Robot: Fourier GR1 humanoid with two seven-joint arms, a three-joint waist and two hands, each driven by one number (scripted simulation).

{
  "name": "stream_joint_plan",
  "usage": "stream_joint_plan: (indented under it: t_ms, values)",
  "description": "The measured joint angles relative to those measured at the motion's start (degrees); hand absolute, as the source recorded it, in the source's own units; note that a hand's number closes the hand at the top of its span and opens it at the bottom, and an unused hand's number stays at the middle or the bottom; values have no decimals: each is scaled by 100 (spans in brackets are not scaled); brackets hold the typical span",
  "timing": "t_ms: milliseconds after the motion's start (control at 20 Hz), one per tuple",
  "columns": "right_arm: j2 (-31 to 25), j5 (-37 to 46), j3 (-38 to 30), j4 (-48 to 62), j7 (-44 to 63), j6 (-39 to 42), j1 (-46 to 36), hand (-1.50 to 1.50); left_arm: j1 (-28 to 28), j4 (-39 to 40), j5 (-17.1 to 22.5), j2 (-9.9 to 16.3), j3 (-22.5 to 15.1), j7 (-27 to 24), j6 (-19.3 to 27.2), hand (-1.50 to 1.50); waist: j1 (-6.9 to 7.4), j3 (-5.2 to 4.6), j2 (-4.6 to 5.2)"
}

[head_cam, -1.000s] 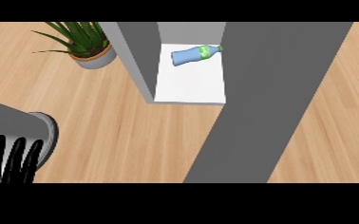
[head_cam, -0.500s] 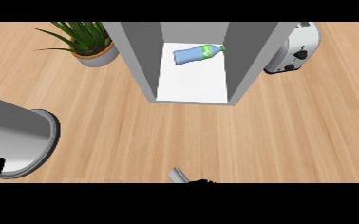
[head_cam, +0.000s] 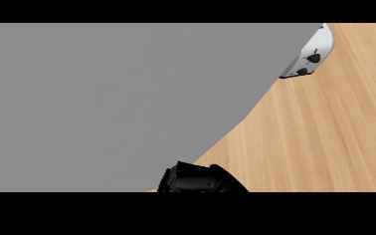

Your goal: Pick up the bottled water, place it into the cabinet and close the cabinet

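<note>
A broad flat grey panel (head_cam: 125, 104) fills most of the head view, covering the whole left side and the top of the scene. Its lower right edge runs in a slanting curve from the upper right down to the bottom centre. It hides everything behind it, so the bottled water and the inside of the cabinet cannot be seen, and it is not possible to say where the bottle lies.

To the right of that edge the wooden counter (head_cam: 316, 139) shows, bare planks running to the right edge and the lower right corner. Near the counter's far right corner a silver appliance (head_cam: 312, 55) with two black knobs peeks out from behind the panel.

At the bottom centre a black hand (head_cam: 198, 179) touches the panel's lower edge. Which hand it is, and whether its fingers are curled or straight, cannot be told.
</note>
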Motion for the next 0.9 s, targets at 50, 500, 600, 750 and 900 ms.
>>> stream_joint_plan:
  t_ms: [50,500,600,750,900]
  values:
    - [20,-174,-127,96,35,-5,-222,150,-20,39,93,3,110,20,-57,-150,-22,-2,-7]
    - [87,-1613,-1430,1239,-15,46,-1777,150,366,214,680,-53,915,156,-869,-150,-62,-12,-41]
    - [98,-1871,-1761,1592,-102,182,-2079,150,478,251,829,-73,1084,194,-1046,-150,-53,-14,-43]
    - [91,-2159,-2244,2161,-210,430,-2505,150,572,216,999,-131,1270,278,-1201,-150,-54,-16,-41]
    - [34,-2387,-2700,2698,-275,720,-2861,150,616,270,1188,-150,1525,347,-1378,-150,-63,-18,-40]
